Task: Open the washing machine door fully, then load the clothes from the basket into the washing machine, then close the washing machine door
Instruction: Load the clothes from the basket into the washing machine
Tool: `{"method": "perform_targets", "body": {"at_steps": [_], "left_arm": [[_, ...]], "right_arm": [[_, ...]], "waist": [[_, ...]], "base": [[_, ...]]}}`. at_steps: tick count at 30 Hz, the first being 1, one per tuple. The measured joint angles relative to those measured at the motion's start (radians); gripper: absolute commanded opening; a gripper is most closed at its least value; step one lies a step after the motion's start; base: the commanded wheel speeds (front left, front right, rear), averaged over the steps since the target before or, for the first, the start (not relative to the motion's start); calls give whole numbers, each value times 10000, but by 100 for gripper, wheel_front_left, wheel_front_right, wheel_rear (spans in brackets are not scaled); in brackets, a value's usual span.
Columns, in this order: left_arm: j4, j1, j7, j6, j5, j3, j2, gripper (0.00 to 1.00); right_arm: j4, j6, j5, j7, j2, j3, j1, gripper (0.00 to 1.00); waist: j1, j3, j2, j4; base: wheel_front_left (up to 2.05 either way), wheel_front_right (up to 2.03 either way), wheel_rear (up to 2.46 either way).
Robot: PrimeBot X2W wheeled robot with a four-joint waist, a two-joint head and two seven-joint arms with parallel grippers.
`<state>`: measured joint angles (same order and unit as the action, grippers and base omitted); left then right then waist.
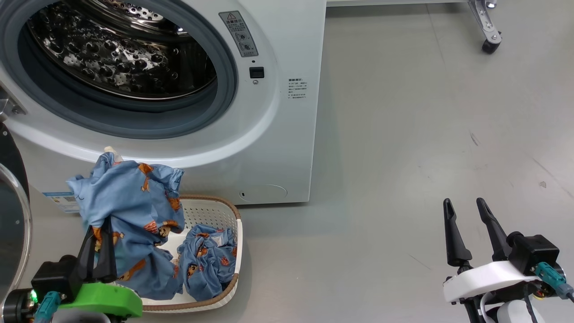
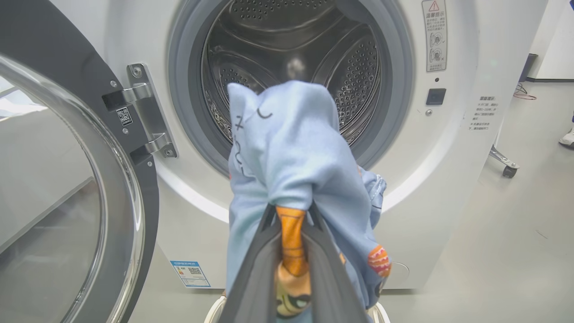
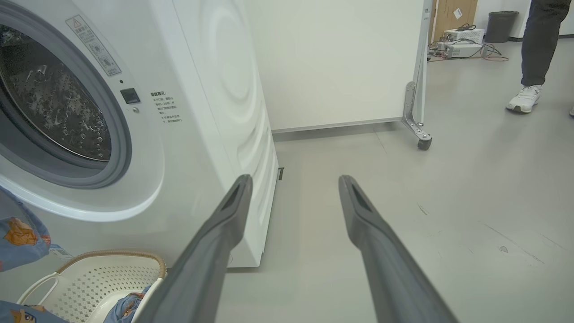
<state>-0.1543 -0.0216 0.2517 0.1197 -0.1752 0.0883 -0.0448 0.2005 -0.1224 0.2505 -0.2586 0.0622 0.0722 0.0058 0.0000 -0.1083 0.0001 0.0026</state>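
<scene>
My left hand is clenched on one piece of the clothes, hanging over the basket. The open drum of the washing machine lies straight ahead of that hand and higher. My right hand is released, farther off.

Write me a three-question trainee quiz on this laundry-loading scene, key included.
1. True or false: the washing machine door stands open.
2. The left gripper is shut on: A) a towel, B) a blue garment, C) nothing.
3. Fill in: a second garment lies in the ____.
Key: 1 true; 2 B; 3 basket.
</scene>
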Motion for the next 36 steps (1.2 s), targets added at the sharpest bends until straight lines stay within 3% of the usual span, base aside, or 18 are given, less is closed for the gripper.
{"method": "perform_targets", "body": {"at_steps": [15, 36], "left_arm": [[259, 10, 0, 2, -17, -48, 10, 0], [510, 1609, 2, 2, -130, -136, 50, 0]], "right_arm": [[-267, 0, 0, 0, 2, 2, -1, 100], [-662, 0, 0, 0, 35, -12, -735, 100]], "waist": [[0, -516, 0, 2], [0, -2623, 0, 82]], "base": [[0, 0, 0], [0, 0, 0]]}}
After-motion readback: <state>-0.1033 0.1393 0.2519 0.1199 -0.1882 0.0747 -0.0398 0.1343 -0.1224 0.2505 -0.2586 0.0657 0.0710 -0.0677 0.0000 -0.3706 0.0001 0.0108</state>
